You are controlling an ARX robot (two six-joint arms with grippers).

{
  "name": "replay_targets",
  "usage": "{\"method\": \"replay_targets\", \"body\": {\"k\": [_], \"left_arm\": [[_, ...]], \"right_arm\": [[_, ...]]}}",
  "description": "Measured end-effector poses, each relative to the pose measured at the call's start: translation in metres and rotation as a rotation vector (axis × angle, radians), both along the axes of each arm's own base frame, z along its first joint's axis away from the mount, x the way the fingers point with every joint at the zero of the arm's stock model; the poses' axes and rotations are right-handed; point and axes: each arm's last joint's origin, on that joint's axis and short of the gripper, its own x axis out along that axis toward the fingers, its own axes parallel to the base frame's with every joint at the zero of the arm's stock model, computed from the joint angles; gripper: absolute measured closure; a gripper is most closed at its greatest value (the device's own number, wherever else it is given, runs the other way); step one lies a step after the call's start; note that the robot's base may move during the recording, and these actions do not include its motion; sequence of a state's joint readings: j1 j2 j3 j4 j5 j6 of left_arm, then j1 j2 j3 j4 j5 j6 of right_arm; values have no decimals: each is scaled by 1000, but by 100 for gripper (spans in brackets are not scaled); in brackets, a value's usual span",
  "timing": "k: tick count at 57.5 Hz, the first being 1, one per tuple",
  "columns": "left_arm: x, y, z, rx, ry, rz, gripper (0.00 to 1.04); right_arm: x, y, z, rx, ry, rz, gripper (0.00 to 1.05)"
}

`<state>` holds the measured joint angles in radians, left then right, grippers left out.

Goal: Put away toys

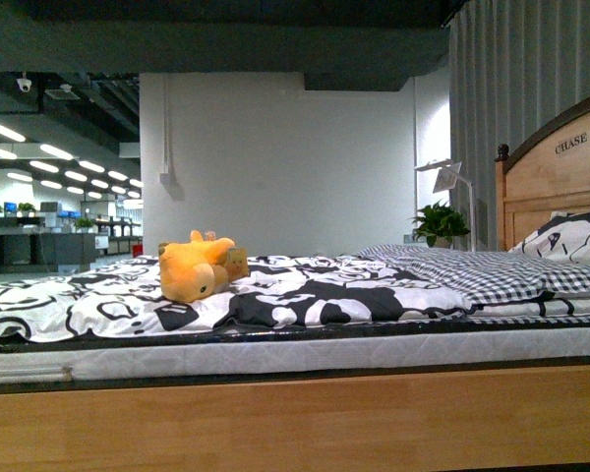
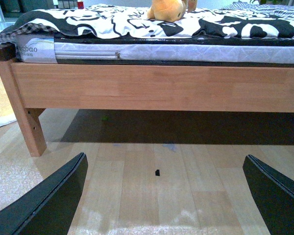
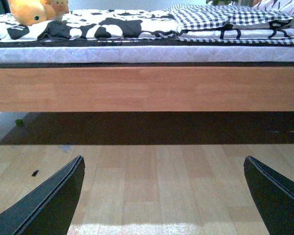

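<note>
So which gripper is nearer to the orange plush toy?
Left, it seems. The left gripper is low, almost straight before the plush toy; the right gripper, also low, is off to its side.

Bed (image 1: 275, 413) — light wood frame, white mattress (image 1: 275, 356), black-and-white duvet (image 1: 305, 300), checked blanket (image 1: 452, 270), headboard (image 1: 556, 182) lettered CHASE. White wall (image 1: 285, 167) behind; grey curtain (image 1: 511, 79) at right. Potted plant (image 1: 440, 224) and white lamp (image 1: 442, 177) beside headboard. Pale plank floor (image 2: 152, 196). Strip lights (image 1: 39, 162) — lit, over distant desks (image 1: 59, 246).
</note>
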<state>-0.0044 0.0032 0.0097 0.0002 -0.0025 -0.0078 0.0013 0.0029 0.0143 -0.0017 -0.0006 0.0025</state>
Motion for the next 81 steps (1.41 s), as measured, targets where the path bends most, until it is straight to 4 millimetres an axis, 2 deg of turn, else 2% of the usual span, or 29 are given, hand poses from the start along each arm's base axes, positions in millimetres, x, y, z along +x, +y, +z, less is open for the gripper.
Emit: {"method": "replay_targets", "body": {"k": [81], "left_arm": [[0,0,0,0,0,-2,6]], "right_arm": [[0,0,0,0,0,0,7]]}}
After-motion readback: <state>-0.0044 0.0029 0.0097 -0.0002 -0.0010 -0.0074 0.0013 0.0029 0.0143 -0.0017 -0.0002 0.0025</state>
